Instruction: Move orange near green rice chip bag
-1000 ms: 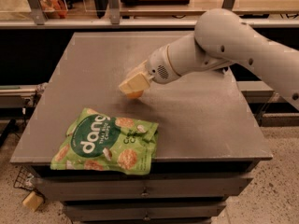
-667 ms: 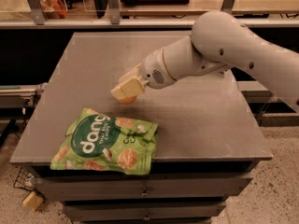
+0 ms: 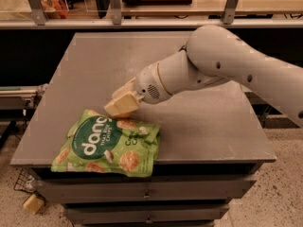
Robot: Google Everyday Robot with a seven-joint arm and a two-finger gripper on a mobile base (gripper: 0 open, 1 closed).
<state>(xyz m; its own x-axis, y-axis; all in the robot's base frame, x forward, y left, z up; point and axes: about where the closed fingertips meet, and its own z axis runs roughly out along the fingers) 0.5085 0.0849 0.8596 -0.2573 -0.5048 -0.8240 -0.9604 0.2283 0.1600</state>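
Well, at lower left the green chip bag [image 3: 106,145] lies flat on the surface [image 3: 213,126], unmoved. Just above its top edge sits my hand [image 3: 122,103], opening to let go of the orange [image 3: 125,113], of which only a sliver shows beneath. I judge the fruit firm, light, smooth and apt to roll, so I'd hold it across its widest part and set it down gently. To the right stretches the arm [image 3: 213,65]. A second ago the hand hung higher and further right, over bare surface.
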